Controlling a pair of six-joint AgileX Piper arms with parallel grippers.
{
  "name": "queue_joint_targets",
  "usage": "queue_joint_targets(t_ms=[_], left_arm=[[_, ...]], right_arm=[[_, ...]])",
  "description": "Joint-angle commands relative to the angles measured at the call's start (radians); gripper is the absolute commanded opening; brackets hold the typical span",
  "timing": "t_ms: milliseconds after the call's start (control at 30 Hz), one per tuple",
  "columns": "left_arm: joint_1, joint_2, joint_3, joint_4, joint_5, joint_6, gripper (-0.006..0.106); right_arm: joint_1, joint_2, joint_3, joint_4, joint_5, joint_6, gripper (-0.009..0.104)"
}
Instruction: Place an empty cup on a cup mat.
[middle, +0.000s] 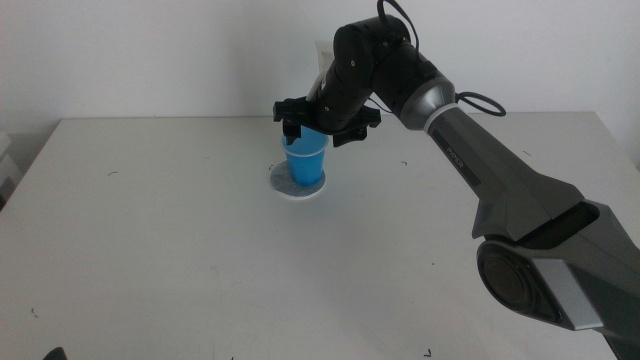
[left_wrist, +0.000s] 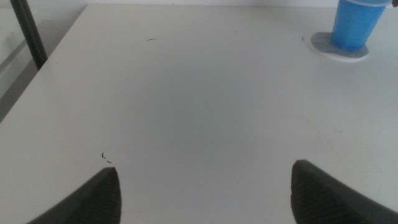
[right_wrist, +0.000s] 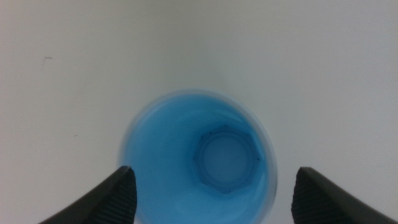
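Both jaws of the right gripper (middle: 318, 128) stand spread beside the cup (middle: 306, 159), which already sits upright on the cup mat (middle: 281, 181), so I judge only a straight lift away remains, while the left gripper (left_wrist: 205, 190) waits open.

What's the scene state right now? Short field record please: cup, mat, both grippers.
cup: blue cup, upright, empty, standing on the mat
mat: cup mat, flat on the white table
right gripper: right gripper at the cup's rim, jaws open either side
left gripper: left gripper low over bare table, away from the cup, jaws open, holding nothing
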Motion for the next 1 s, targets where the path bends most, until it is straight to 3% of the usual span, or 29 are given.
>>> queue_joint_targets(t_ms=[0, 167, 567, 867, 967], left_arm=[[0.001, -0.012, -0.006, 0.0, -0.067, -0.011, 0.105], [0.001, -0.012, -0.006, 0.0, -0.067, -0.011, 0.105], [0.001, -0.009, -0.006, 0.0, -0.067, -0.011, 0.105], [0.001, -0.009, -0.006, 0.0, -0.067, -0.011, 0.105], [0.001, -0.009, -0.006, 0.0, -0.067, -0.011, 0.105]], right_arm=[[0.002, -0.079, -0.079, -0.008, -0.002, -0.005, 0.064], [0.002, -0.079, -0.214, -0.007, 0.079, -0.038, 0.064], [0.002, -0.209, -0.207, 0.061, 0.081, -0.105, 0.064], [0.0, -0.384, -0.033, 0.077, 0.081, -0.136, 0.064], [0.0, -0.472, 0.086, 0.045, 0.081, -0.145, 0.064]])
